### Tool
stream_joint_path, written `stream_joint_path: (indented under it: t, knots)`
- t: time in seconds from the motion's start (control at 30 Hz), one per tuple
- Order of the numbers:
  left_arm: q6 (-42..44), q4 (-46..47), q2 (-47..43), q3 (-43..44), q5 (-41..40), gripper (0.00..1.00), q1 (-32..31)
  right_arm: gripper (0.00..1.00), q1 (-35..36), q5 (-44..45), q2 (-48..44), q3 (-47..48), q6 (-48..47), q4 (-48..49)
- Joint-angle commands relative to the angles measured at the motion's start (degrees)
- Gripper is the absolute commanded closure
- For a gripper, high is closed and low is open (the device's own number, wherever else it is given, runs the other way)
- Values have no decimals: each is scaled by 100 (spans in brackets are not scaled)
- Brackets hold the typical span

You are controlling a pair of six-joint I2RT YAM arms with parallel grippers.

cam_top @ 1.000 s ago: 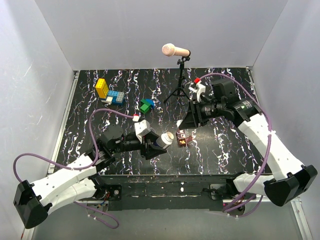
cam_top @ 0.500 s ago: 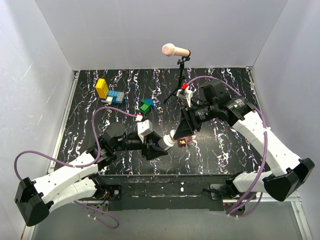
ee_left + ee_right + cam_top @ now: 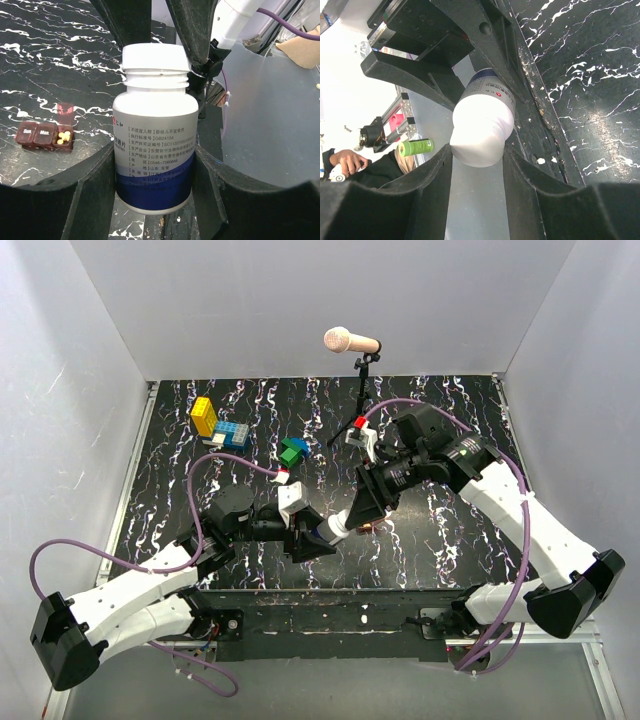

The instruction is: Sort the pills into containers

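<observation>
My left gripper (image 3: 322, 536) is shut on a white pill bottle (image 3: 152, 150) with a blue band and a printed label, and holds it above the table. My right gripper (image 3: 355, 518) has its fingers on both sides of the bottle's white cap (image 3: 477, 142) and touches it. In the left wrist view the cap (image 3: 155, 62) sits between the right gripper's dark fingers (image 3: 192, 30). The reddish-brown pill box (image 3: 44, 136) lies on the table with one lid up and yellow pills (image 3: 63, 138) in that compartment. In the top view the box (image 3: 369, 527) is mostly hidden behind the right gripper.
Yellow (image 3: 204, 416), blue (image 3: 230, 435) and green (image 3: 293, 452) toy blocks sit at the back left. A microphone (image 3: 350, 340) on a black tripod (image 3: 361, 420) stands at the back centre. White walls enclose the black marbled table (image 3: 450, 530).
My right gripper has moved toward the front and slightly to the left from above the pill box onto the bottle's cap. My left gripper has kept the bottle almost in place.
</observation>
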Motion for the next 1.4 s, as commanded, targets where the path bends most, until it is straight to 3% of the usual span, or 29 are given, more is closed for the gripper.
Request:
stream_joint_path:
  t: [0.0,0.43,0.77,1.1,1.37]
  knots:
    - [-5,213,-22,215,74,100,35,75,134,-22,42,220,-124,-109]
    - [-102,319,48,224,161,100,26,74,389,461,289,440,-203,-320]
    - [-251,310,-31,312,468,100,35,70,424,146,140,343,-660,-294]
    - [-1287,705,57,514,1277,100,35,56,503,-206,-168,290,-1143,-162]
    - [-1851,987,153,760,1814,100,35,56,556,-443,-221,378,-1513,-355]
